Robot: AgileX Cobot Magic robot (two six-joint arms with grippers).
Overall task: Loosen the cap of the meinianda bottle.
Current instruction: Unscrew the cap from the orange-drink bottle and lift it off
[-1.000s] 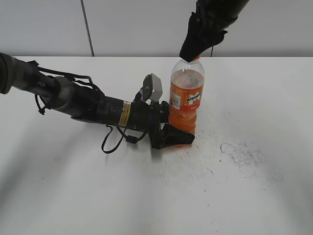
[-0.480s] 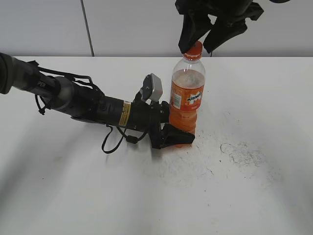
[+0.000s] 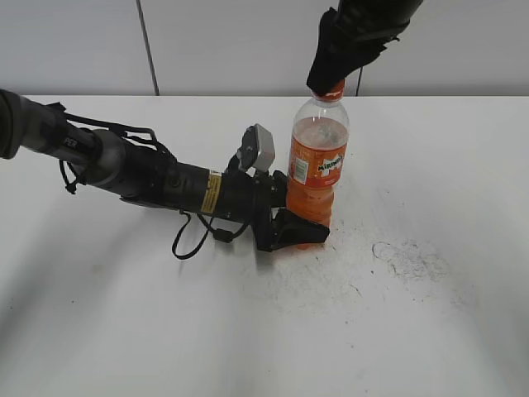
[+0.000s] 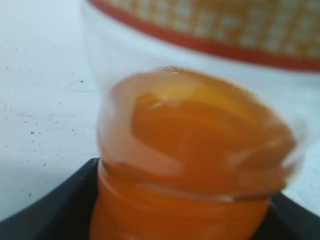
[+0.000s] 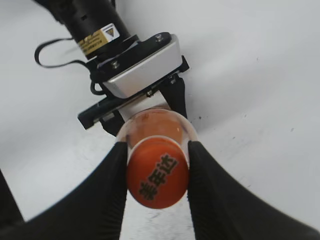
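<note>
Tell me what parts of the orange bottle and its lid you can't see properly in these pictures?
- Exterior view: the cap is mostly hidden by the right pincer.
- Exterior view: the bottle base is covered by the left pincer.
- Left wrist view: the bottle is blurred and cut off by the edges.
- Right wrist view: the cap's ribbed side is hidden by the fingers.

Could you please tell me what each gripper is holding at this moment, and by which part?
The left gripper clamps the meinianda bottle near its base; the right gripper pinches the cap by its sides.
</note>
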